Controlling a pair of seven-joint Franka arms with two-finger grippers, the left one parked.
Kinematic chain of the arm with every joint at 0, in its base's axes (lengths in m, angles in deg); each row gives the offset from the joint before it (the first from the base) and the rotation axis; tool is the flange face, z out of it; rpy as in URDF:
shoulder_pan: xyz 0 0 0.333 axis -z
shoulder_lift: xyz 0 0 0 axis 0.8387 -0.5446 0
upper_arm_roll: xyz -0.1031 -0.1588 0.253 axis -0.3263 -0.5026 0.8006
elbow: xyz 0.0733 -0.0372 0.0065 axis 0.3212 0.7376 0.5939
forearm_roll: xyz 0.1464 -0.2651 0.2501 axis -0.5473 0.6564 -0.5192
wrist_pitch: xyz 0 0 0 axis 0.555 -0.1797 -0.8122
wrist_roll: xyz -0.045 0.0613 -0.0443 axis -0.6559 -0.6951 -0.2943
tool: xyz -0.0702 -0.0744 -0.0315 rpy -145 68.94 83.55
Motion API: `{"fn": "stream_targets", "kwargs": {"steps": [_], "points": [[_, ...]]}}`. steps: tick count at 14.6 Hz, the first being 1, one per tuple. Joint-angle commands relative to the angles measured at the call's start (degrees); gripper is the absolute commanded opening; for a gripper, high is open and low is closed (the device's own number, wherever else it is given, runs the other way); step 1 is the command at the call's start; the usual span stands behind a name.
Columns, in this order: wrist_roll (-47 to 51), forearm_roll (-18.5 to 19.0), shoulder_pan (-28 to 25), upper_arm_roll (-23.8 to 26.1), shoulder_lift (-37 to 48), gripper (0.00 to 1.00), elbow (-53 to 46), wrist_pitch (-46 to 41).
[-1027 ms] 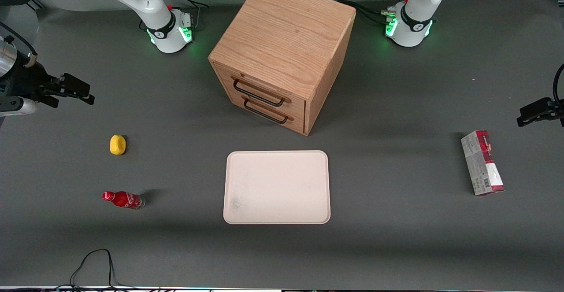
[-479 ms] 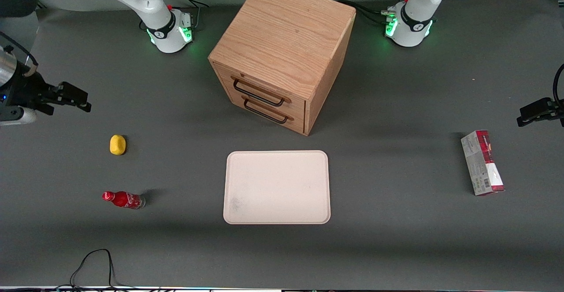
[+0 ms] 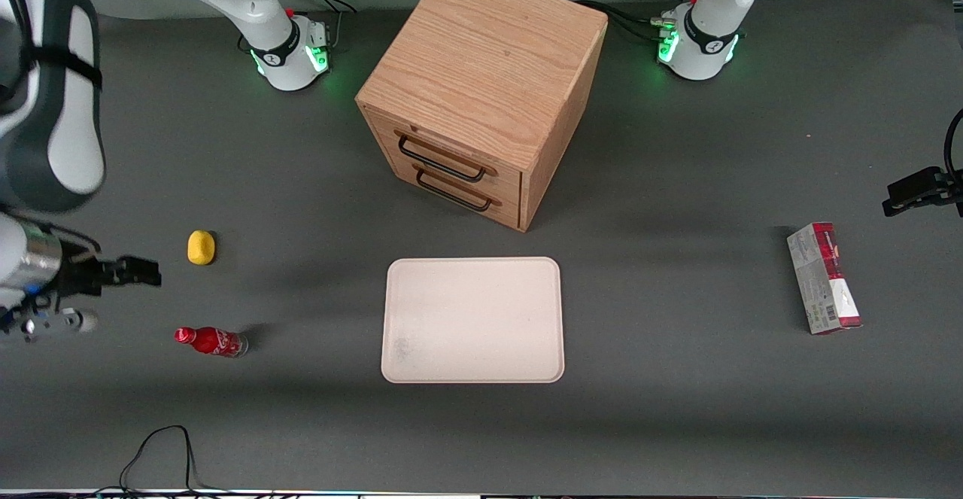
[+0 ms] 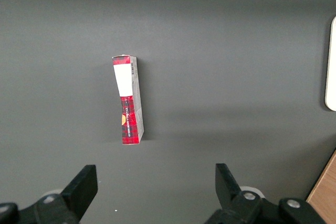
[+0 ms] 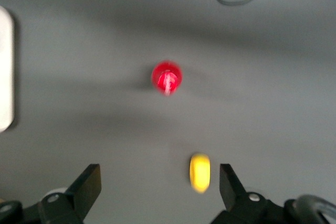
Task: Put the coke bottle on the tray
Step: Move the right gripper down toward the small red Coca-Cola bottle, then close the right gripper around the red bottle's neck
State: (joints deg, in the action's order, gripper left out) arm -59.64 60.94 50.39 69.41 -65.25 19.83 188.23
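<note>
The coke bottle (image 3: 211,341), small and red with a red cap, stands on the grey table toward the working arm's end. In the right wrist view it (image 5: 167,77) shows from above as a red disc. The cream tray (image 3: 472,320) lies flat in the middle of the table, bare; its edge shows in the wrist view (image 5: 5,66). My right gripper (image 3: 143,273) hangs above the table, open and empty, farther toward the working arm's end than the bottle. In the wrist view its two dark fingers stand wide apart round the gripper's midpoint (image 5: 160,182).
A yellow lemon (image 3: 201,247) lies farther from the front camera than the bottle and shows between the fingers (image 5: 200,172). A wooden drawer box (image 3: 481,92) stands past the tray. A red-and-grey carton (image 3: 824,277) lies toward the parked arm's end. A black cable (image 3: 162,446) lies near the front edge.
My right gripper has moved nearer to the front camera, from level with the drawer box to close by the lemon and bottle. The bottle, tray and lemon have not moved.
</note>
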Motion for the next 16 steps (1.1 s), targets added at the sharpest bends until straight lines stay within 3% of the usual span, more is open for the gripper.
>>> {"fn": "stream_targets", "kwargs": {"steps": [1, 4, 8, 12, 14, 16], "points": [[-2.0, -3.7, -0.2, -1.4, -6.9, 1.0, -3.1, 7.1], [-1.9, -6.8, -0.2, -1.6, -9.7, 1.0, -0.2, 14.0], [-2.0, -7.2, -0.3, -1.5, -8.8, 1.0, 8.2, 22.8], [-1.5, -7.5, -0.4, -1.4, -6.9, 0.99, 10.9, 21.6], [-1.2, -7.6, -0.4, -1.1, -5.6, 0.94, 11.8, 21.4], [-1.6, -7.6, -0.4, -1.0, -5.4, 0.84, 11.8, 21.1]]}}
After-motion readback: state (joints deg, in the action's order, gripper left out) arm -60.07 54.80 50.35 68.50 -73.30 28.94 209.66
